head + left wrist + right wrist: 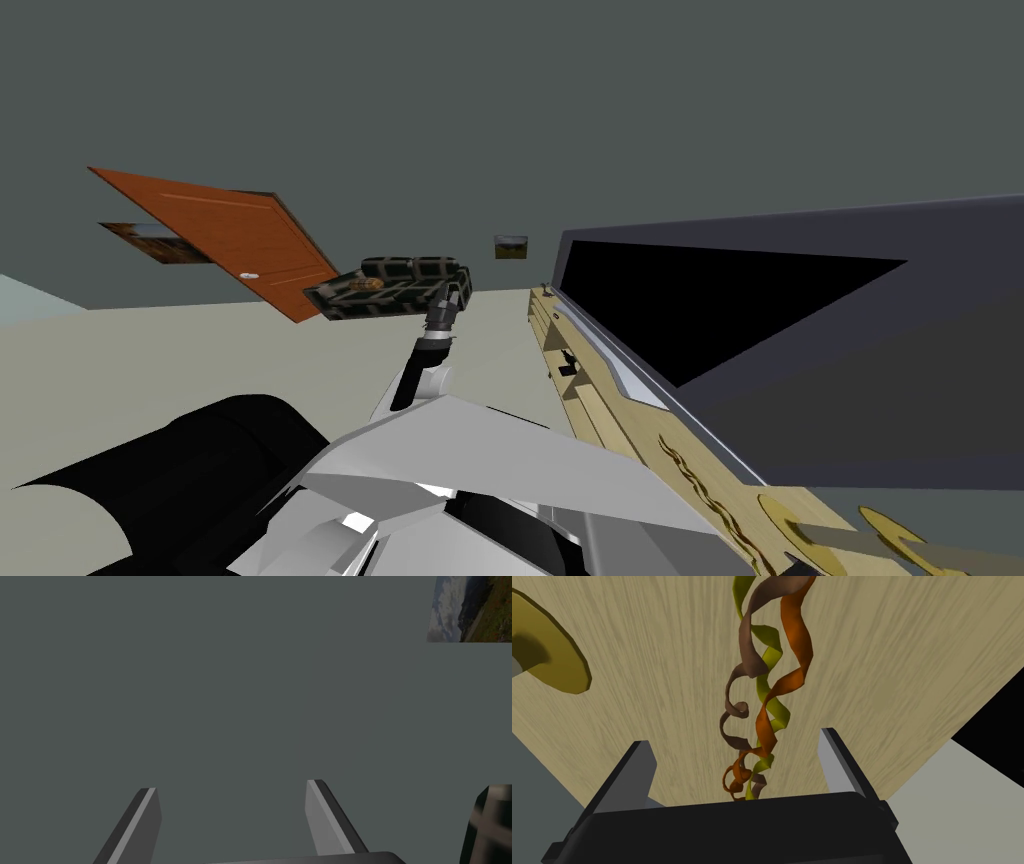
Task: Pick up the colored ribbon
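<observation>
On the wooden top (662,676), ribbon (765,726) lies ahead of spread right hand (734,738).

Item: curled ribbon (762,721) on pale wood surface (887,676).
Your right gripper (735,741) stands spread, orange, brown and yellow-green strands beyond its fingertips; yellow disc (562,671) nearby.

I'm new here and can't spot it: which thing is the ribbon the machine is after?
Find the long pale wooden cabinet under the big dark screen. On its top, just ahead of the open right pincer, lies the ribbon: curly orange, brown and yellow-green strands, unlike the flat yellow disc beside it.
</observation>
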